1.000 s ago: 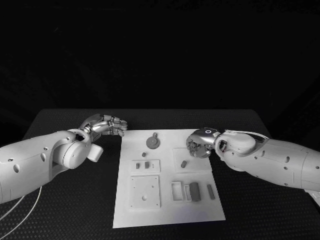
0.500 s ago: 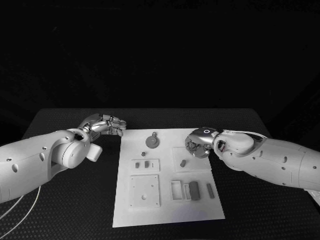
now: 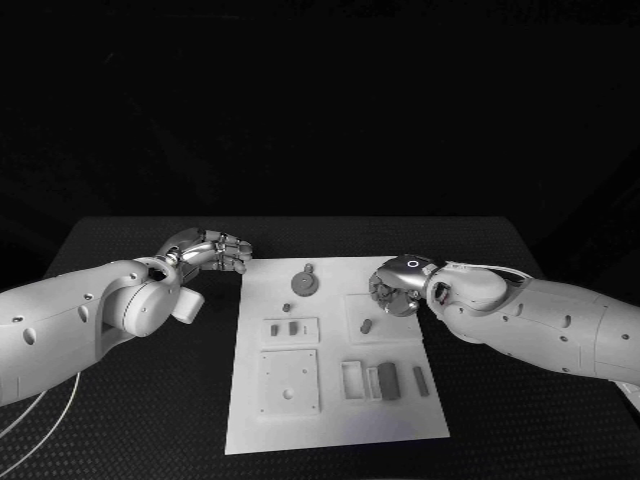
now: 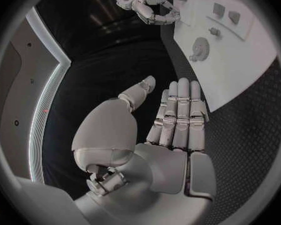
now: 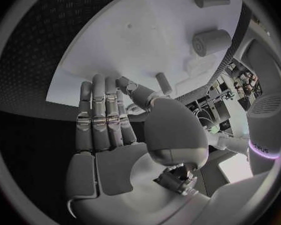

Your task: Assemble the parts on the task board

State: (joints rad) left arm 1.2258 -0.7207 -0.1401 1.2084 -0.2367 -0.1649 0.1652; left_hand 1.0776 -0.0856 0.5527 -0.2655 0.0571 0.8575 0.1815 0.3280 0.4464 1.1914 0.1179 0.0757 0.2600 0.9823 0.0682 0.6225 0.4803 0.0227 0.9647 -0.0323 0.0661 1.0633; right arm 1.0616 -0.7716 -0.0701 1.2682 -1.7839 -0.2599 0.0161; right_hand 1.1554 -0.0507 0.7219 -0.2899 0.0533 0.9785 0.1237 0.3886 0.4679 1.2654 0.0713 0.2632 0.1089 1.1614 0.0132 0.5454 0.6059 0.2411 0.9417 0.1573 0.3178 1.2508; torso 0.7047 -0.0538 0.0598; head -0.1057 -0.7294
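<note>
Flat white rectangular task board (image 3: pixel 335 420) lying lengthwise at the middle of the matte black textured table (image 3: pixel 133 235). On its smooth surface, small grey parts: a round toothed disc with a short stem (image 3: pixel 306 284) near the far end, a short rounded peg (image 3: pixel 366 326) right of centre, a narrow dark bar (image 3: pixel 389 381) and a slimmer strip (image 3: pixel 421 382) toward the near right. Also a raised square plate with small holes (image 3: pixel 289 381) and a smaller plate with two small grey blocks on it on the left half.

Left silver many-fingered hand (image 3: pixel 208 248) over bare table just beside the board's far left corner — fingers straight and held side by side in the left wrist view (image 4: pixel 178 116), thumb apart, nothing held.

Right silver many-fingered hand (image 3: pixel 397 284) above the board's right edge, near the peg but apart from it. Right wrist view: fingers (image 5: pixel 100 116) extended and close together, thumb bent across toward the board, palm bare — no part gripped. Cylindrical grey piece (image 5: pixel 211 41) and a rod-like piece (image 5: pixel 210 0) on the white surface beyond the fingertips.
</note>
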